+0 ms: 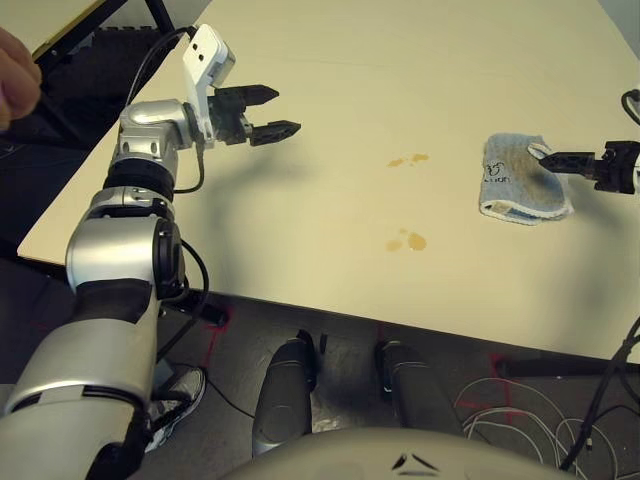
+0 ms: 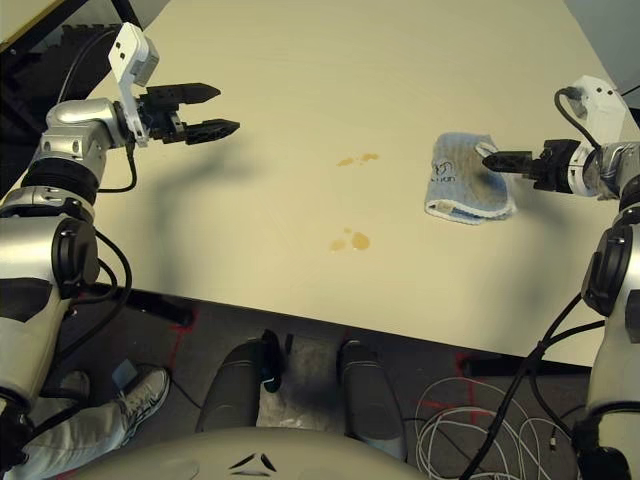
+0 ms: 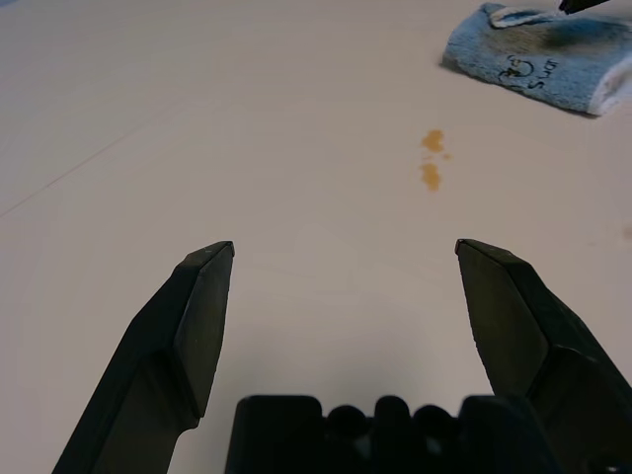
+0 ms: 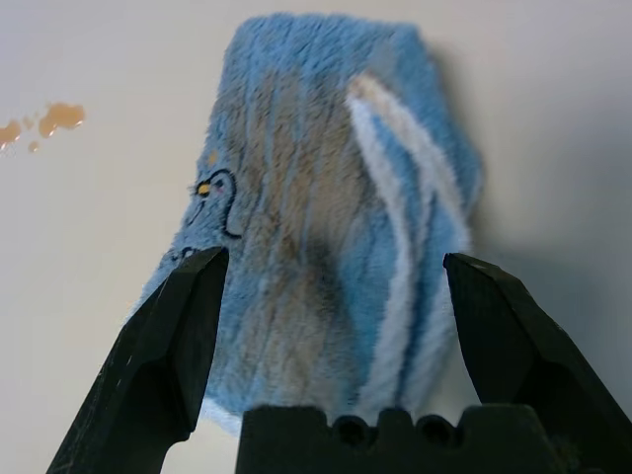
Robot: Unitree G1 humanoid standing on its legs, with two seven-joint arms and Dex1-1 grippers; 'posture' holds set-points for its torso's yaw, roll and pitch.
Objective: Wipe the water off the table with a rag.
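Nearest the robot, toward six o'clock on the large flat pale beige table, lies one small cluster of yellowish-brown wet spots, coin-sized and well apart from either gripper. Farther out, toward twelve o'clock from that cluster, a second small cluster of the same water sits on the bare tabletop; it also appears in the left wrist view ahead of the black fingers.

At about three o'clock from the two clusters lies the small folded light blue terry rag, with white edging, brownish stains and small dark printed marks on its left part. It rests flat on the table, near the farther cluster but not touching it. The right gripper hangs just over the rag's right half, pointing toward nine o'clock; in the right wrist view its two black fingers stand wide apart on either side of the cloth with nothing pinched between them.

At about nine o'clock, well apart from the water and the rag, the left gripper is held above the table near its left edge, pointing toward three o'clock. Its fingers are spread wide and hold nothing.

Past the table's far left corner, at about ten o'clock, a person's hand shows at the edge of the left eye view.
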